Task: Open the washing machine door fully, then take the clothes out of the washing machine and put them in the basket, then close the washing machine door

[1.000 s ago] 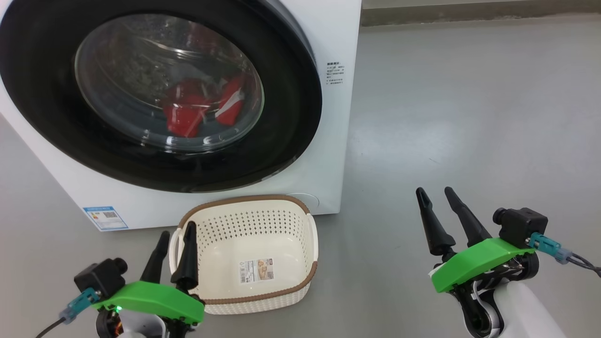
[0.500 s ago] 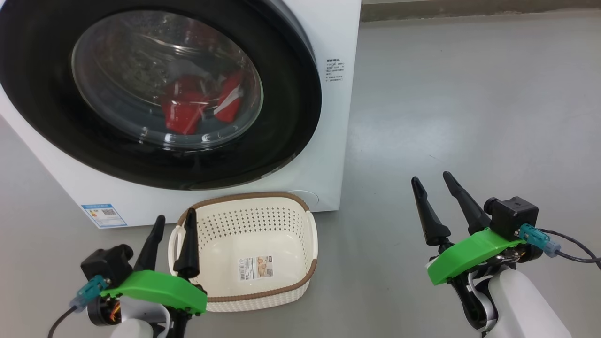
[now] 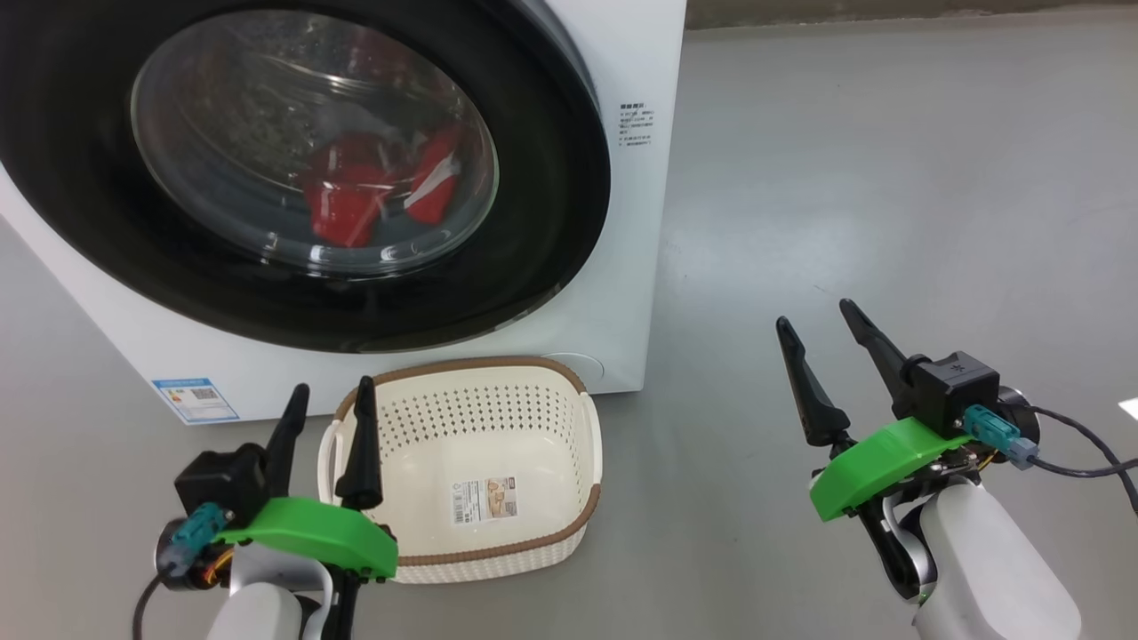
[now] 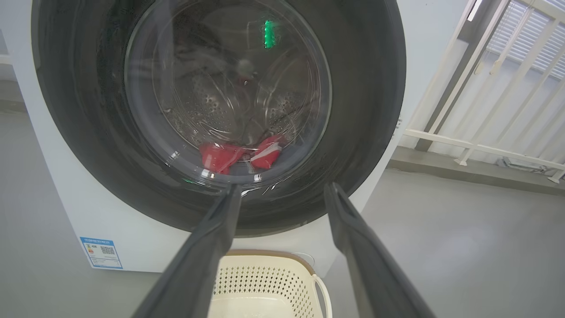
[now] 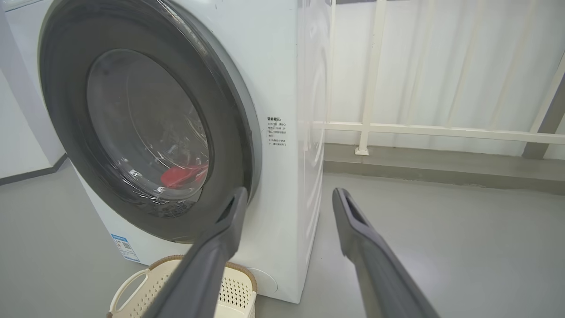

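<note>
- The washer stands on the grey floor, with its door shut flat against the front.
- The clothes show red through the door's glass, lying low in the drum.
- The basket sits upright on the floor just in front of the washer, below the door. A paper label is on its inner bottom.
- The left hand hovers at the basket's left side with its fingers apart and nothing between them. Its tips point toward the washer, and in the head view one finger overlaps the basket's left rim.
- The right hand hovers over bare floor, well to the right of the basket. Its fingers are spread and it grips nothing. In its wrist view the fingers frame the washer's right front corner.
- A blue sticker sits low on the washer's front, left of the basket, and small print sits right of the door.
- A white railing stands beyond the washer.
</note>
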You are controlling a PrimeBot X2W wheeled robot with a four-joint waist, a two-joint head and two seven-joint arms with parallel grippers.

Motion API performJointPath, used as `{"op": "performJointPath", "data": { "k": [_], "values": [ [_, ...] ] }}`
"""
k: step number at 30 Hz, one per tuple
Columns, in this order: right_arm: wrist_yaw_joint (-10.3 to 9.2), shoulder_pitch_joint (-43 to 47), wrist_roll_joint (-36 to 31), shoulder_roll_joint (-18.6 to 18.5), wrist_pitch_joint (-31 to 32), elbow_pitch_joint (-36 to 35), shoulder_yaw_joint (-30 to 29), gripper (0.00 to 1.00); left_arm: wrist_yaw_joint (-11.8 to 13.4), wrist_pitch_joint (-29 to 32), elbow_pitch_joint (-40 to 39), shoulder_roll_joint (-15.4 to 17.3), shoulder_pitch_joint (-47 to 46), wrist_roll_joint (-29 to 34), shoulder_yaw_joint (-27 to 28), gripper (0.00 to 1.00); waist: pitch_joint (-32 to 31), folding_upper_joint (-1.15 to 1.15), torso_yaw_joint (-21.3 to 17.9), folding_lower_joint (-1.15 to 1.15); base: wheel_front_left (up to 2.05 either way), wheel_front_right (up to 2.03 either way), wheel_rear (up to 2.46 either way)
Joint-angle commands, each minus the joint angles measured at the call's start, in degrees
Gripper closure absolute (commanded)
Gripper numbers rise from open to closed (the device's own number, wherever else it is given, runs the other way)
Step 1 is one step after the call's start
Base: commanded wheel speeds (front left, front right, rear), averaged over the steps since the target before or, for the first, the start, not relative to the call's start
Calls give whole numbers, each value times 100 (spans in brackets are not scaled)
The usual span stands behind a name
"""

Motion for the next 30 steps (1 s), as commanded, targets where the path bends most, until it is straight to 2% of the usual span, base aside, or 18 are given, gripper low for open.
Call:
{"op": "performJointPath", "data": {
  "k": [1,3,28,29,30],
  "values": [
    [3,-266,-209,5,-91,-96,142,0,50,-92,-85,102,-305,182,134,0,7,0,2,0,0,0,0],
    [3,-327,-361,2,-135,-61,158,0,65,-136,-46,104,-349,318,137,0,17,0,-4,0,0,0,0],
    [3,-382,-407,2,-135,-107,174,0,51,-136,68,104,-384,386,145,0,159,0,-16,0,0,0,0],
    [3,-395,-415,2,-135,-114,177,14,50,-136,65,104,-390,396,139,0,185,0,-9,0,0,0,0],
    [3,-413,-419,2,-135,-127,173,49,48,-136,56,104,-401,405,134,0,221,0,1,0,0,0,0]
  ]
}}
